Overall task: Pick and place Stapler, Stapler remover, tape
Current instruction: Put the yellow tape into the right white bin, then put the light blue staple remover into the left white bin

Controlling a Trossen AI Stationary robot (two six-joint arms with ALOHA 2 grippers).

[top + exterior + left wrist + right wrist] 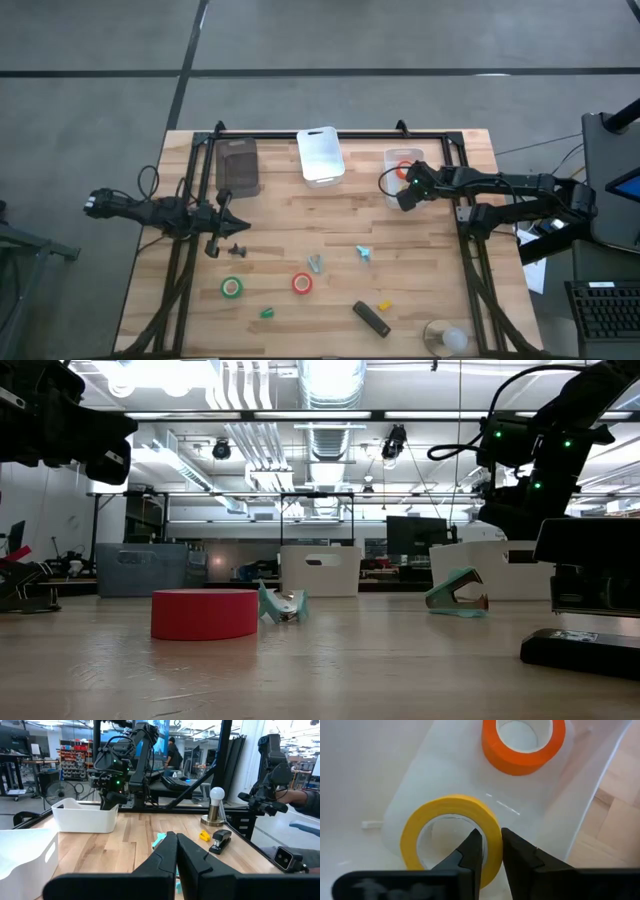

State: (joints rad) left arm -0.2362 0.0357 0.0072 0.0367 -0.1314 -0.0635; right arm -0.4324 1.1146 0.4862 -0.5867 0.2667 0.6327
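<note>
I've got the table (330,215) with three bins along the far edge: a dark one (238,167), a white one (320,155) and a clear one (403,172) on the right. I judge the step in hand is the tape drop: my right pincer (490,851) sits inside the clear bin, w/ its fingers set narrow astride the wall of the yellow tape roll (451,837), one finger in the roll's open centre, one outside. They look pressed on the wall, so I call it gripped, tho the roll seems to lie on the bin floor already. An orange roll (523,742) lies just beside it in the same bin.

Next move, as I read it: spread the fingers, lift straight up clear of the bin wall, then go for what's left on the table.

Left arm waits at the table's left side; its pincer (176,851) is closed, tips together, holding nothing.

Still out on the table: black stapler (371,319) near the front edge, green tape roll (232,287) front left, red roll (302,284) mid-front. Two teal staple removers: one (315,264) just beside the red roll, the other (364,253) a bit right of it. Small yellow bit (383,304) lies by the stapler, small green bit (267,313) near the green roll; can't tell what either is.
</note>
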